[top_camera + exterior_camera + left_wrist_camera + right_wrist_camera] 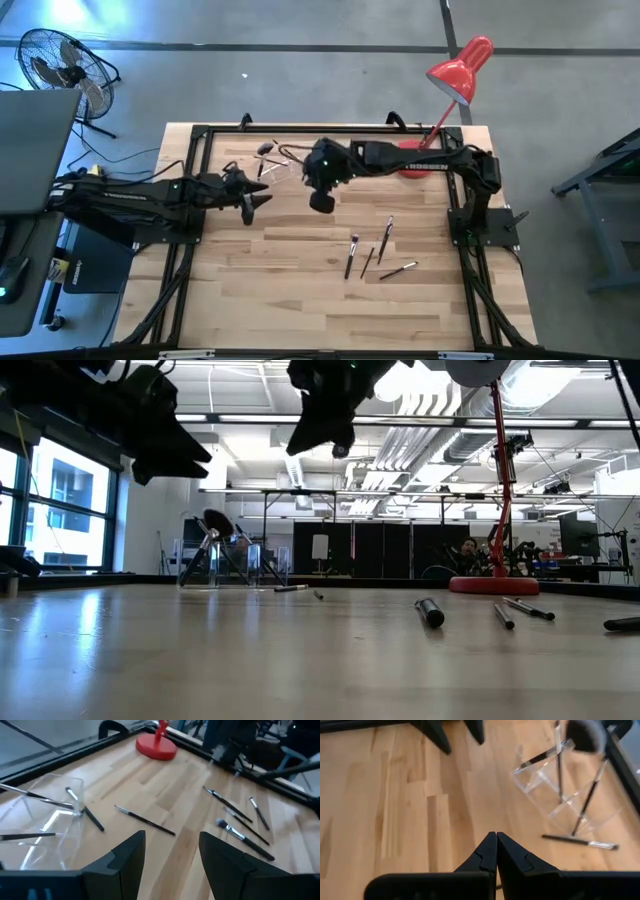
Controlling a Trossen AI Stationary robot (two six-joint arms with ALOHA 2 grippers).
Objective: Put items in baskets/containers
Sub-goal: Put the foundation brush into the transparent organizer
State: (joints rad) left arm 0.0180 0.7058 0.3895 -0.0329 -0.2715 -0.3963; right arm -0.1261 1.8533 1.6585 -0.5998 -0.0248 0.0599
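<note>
Brushes are the thing to follow: about eight slim dark-handled makeup brushes, split into two lots on the pale wooden worktop (300, 290). Take the small clear plastic cup-like holder (268, 152) as the landmark, sitting near the far rail. A few brushes, including one with a wide fluffy fan head (585, 735), already lean inside it, and one loose thin brush (145, 820) lies on the wood just beside it. The other four (368, 252) lie well away from the holder, toward the near edge and the right arm's base, fanned out with their long axes running mostly from far to near.

The left gripper (255, 200) hovers close to the holder on its near side, fingers (125, 857) spread apart and empty, pointing across toward the four loose brushes. The right gripper (321, 200) hangs above the worktop between the holder and that cluster, fingertips pressed together with nothing between them.

By my reckoning the right arm is slightly nearer the cluster, the left arm nearer the single brush by the holder. A grasp would likely go best across a handle's length.

A red desk lamp (455, 75) stands at the far right corner.
</note>
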